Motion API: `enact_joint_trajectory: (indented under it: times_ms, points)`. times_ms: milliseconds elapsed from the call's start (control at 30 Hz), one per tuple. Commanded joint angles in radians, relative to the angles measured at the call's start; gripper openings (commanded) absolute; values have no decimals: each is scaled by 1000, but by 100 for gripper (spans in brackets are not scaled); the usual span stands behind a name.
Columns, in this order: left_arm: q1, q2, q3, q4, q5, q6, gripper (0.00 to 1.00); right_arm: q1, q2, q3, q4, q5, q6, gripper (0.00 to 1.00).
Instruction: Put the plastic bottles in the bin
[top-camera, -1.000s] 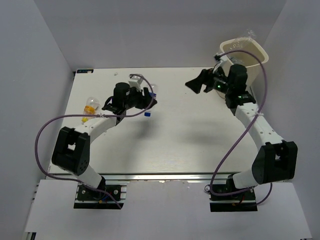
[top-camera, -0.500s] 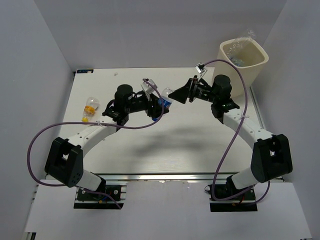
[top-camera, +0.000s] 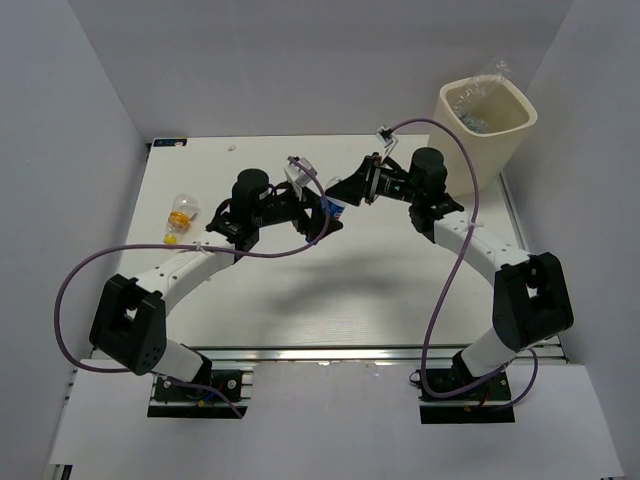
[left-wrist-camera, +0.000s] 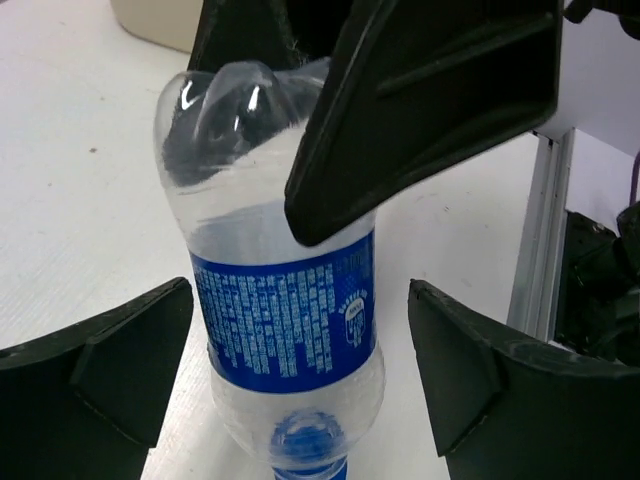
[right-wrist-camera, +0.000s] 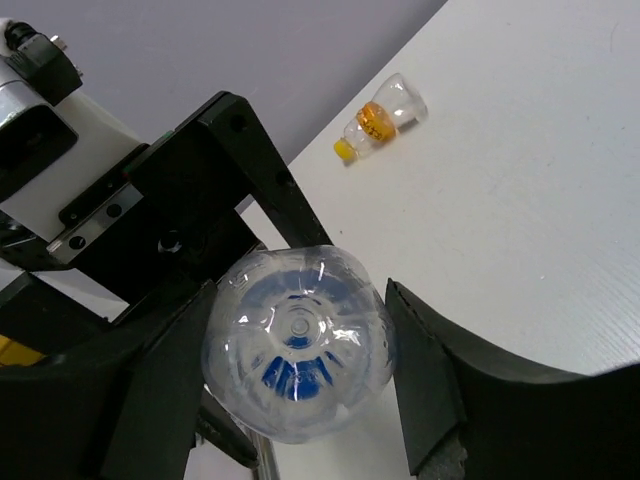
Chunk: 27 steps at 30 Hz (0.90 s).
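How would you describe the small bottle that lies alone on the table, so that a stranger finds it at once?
Start at the white table and follow it to its left edge. There the small bottle lies on its side, clear. It alone has an orange middle and a yellow cap; the blue-labelled bottle is bigger and is up in the air over the table's middle.

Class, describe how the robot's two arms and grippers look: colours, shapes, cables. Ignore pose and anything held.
The left arm and right arm match: white link shells joined by bulky black joint housings. A thin purple cable loops loosely alongside each arm. The left gripper and right gripper each have two matte black fingers, broad, wedge-shaped and flat-faced.
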Motion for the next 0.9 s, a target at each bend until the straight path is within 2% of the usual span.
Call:
enact_joint_trajectory:
  times_ms: [0,133,167,267,333,467,533,633,800,867]
  points:
    - [-6,-38,58,-8,-80,-9,98,-4,-4,71,-20,22,-65,24]
    - [-6,-86,93,-109,-264,9,98,-82,-15,173,-193,118,-159,15]
    - [-4,-101,93,-135,-359,15,98,-105,-21,190,-209,128,-173,12]
    - [17,-148,90,-172,-511,35,98,-200,-22,299,-328,192,-250,11]
    - [89,-158,101,-195,-556,26,98,-269,-19,370,-391,285,-331,11]
    - [267,-150,113,-278,-559,46,98,-359,16,593,-502,524,-473,11]
    - [339,-139,119,-301,-596,86,98,-404,57,650,-504,686,-515,11]
    - [440,-110,136,-340,-590,159,98,-474,137,741,-472,837,-566,12]
    - [633,-23,159,-390,-498,256,98,-536,302,872,-376,908,-630,14]
    - [663,-6,139,-378,-493,296,98,-556,399,942,-390,904,-649,17]
